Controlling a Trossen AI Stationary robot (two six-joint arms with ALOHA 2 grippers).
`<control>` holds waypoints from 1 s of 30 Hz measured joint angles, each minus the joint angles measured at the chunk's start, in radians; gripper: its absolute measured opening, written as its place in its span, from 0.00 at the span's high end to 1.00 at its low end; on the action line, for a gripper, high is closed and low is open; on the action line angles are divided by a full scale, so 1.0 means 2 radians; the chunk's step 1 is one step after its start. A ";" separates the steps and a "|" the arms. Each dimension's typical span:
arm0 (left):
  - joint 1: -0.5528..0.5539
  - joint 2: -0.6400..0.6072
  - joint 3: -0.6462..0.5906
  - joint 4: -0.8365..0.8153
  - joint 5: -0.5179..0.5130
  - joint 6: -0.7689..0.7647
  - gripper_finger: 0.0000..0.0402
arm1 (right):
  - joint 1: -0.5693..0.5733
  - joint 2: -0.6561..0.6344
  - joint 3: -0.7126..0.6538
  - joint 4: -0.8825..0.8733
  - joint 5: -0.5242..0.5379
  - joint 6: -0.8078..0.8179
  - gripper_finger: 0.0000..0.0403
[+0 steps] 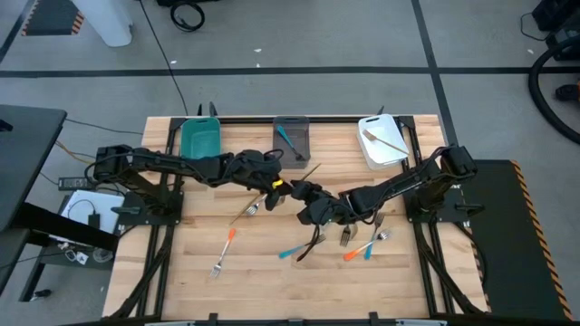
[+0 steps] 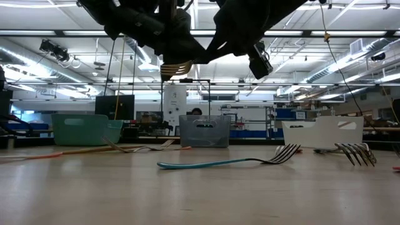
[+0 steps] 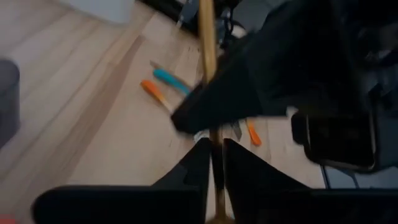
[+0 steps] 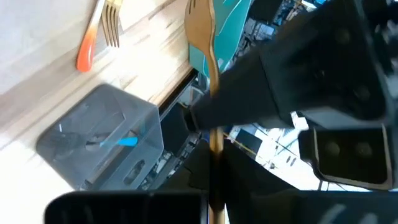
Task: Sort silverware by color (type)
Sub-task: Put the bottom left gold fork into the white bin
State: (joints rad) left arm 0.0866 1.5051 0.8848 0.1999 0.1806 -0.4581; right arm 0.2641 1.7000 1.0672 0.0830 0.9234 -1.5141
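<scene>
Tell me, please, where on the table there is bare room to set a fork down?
Free: the near-left boards beside the orange fork, and the near-right corner past the fork cluster. Crowded: the middle, where the left claw and right claw meet on a golden fork, and the far edge, lined by the teal bin, grey bin and white bin.

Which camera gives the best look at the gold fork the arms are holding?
The right wrist view: the gold fork shows tines and handle. The left wrist view shows only its handle; the low view its tines; the high view a thin sliver.

Three bins line the bench's [image 1: 199, 290] far edge: grey bin [image 1: 292, 138] central, teal bin [image 1: 200, 139] and white bin [image 1: 381, 141] flanking it.
</scene>
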 joint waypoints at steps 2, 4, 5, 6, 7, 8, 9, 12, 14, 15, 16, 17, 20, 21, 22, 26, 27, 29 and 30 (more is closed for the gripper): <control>0.000 0.000 0.000 0.008 0.001 0.007 0.80 | 0.001 0.000 0.000 -0.001 0.001 0.000 0.94; 0.000 0.000 0.000 0.009 0.000 0.016 0.73 | 0.001 0.000 0.000 -0.001 -0.002 -0.001 0.93; 0.001 -0.001 0.000 0.008 0.000 0.020 0.71 | 0.001 0.000 0.000 -0.002 -0.003 -0.003 0.93; 0.002 -0.004 0.000 0.006 0.001 0.024 0.68 | 0.001 0.000 0.000 -0.001 -0.003 -0.005 0.92; 0.004 -0.006 0.000 0.005 0.002 0.027 0.65 | 0.001 0.000 0.000 0.000 -0.001 -0.009 0.92; 0.005 -0.010 0.000 0.003 0.002 0.030 0.62 | 0.002 0.000 0.000 -0.001 0.002 -0.012 0.92; 0.006 -0.015 0.000 -0.002 0.002 0.034 0.60 | 0.004 0.000 0.000 -0.001 0.006 -0.014 0.92; 0.007 -0.032 0.000 -0.014 0.002 0.053 0.55 | 0.011 0.000 0.000 0.000 0.022 -0.015 0.92; 0.007 -0.046 0.000 -0.028 0.000 0.067 0.53 | 0.016 0.000 0.000 -0.003 0.032 -0.012 0.92; 0.007 -0.051 0.001 -0.030 -0.002 0.075 0.52 | 0.019 0.000 0.000 -0.003 0.033 -0.006 0.92; 0.007 -0.057 0.001 -0.039 -0.007 0.081 0.52 | 0.020 0.000 0.000 -0.004 0.035 0.004 0.92; 0.005 -0.063 0.001 -0.052 -0.012 0.090 0.52 | 0.022 0.000 -0.001 -0.006 0.035 0.020 0.92; -0.008 -0.077 0.001 -0.081 -0.050 0.121 0.52 | 0.023 0.000 -0.001 -0.022 0.033 0.087 0.92; -0.014 -0.081 0.001 -0.089 -0.066 0.133 0.52 | 0.023 0.000 -0.001 -0.032 0.032 0.110 0.92; -0.021 -0.085 0.001 -0.098 -0.084 0.145 0.52 | 0.022 0.000 -0.001 -0.044 0.031 0.133 0.92; -0.048 -0.100 0.001 -0.131 -0.145 0.194 0.52 | 0.022 0.000 -0.001 -0.091 0.016 0.211 0.92; -0.055 -0.103 0.001 -0.135 -0.160 0.204 0.52 | 0.022 0.000 -0.001 -0.102 0.009 0.227 0.92; -0.066 -0.110 0.000 -0.153 -0.191 0.222 0.52 | 0.022 0.000 -0.001 -0.120 -0.007 0.259 0.92; -0.072 -0.111 0.000 -0.151 -0.207 0.229 0.52 | 0.022 0.000 -0.001 -0.127 -0.013 0.272 0.92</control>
State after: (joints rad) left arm -0.0567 1.2830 0.8851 -0.1031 -0.2336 -0.0002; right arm 0.3084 1.7000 1.0660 -0.1715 0.8983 -0.9691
